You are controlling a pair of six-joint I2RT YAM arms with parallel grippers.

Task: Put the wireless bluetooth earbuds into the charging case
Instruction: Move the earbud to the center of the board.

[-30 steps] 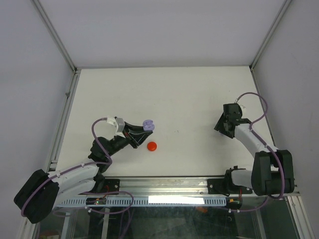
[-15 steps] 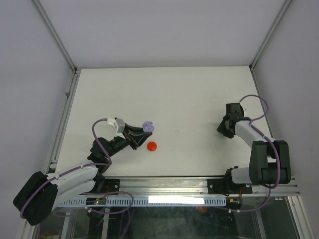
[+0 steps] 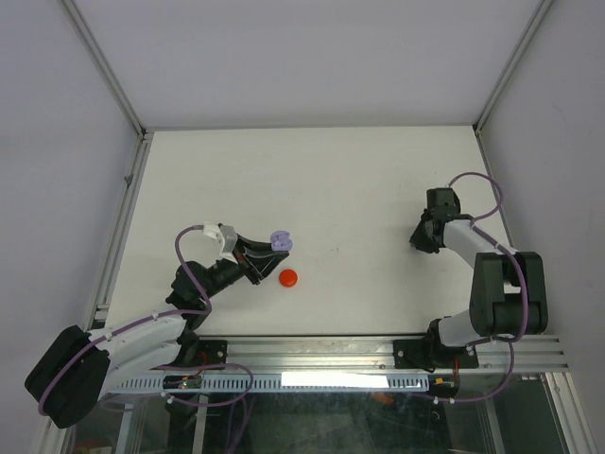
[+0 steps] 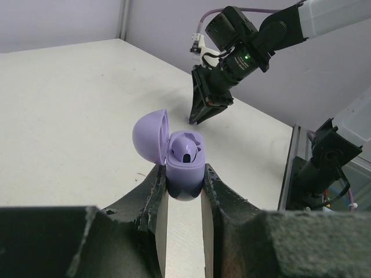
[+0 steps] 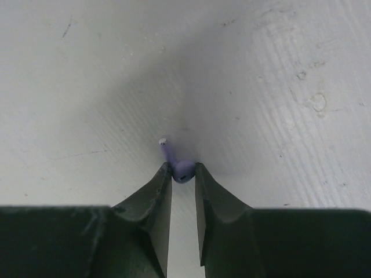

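Observation:
My left gripper (image 4: pixel 184 188) is shut on a lavender charging case (image 4: pixel 184 168), its lid hinged open to the left; one lavender earbud (image 4: pixel 186 149) sits inside. From above, the case (image 3: pixel 280 240) is left of the table's middle, at the tip of the left gripper (image 3: pixel 269 251). My right gripper (image 5: pixel 183 172) is shut on a second lavender earbud (image 5: pixel 182 171) by its round head, its stem (image 5: pixel 166 149) pointing away over the table. From above, the right gripper (image 3: pixel 420 242) points down at the table's right side; the earbud is hidden there.
A red round disc (image 3: pixel 288 277) lies on the white table (image 3: pixel 321 180) just right of the left gripper. Metal frame rails (image 3: pixel 118 236) run along the table's left and right edges. The right arm (image 4: pixel 243 52) shows beyond the case in the left wrist view.
The right gripper has closed on the lavender earbud, and its wrist turned while its elbow swung forward. The left arm with the case has stayed put.

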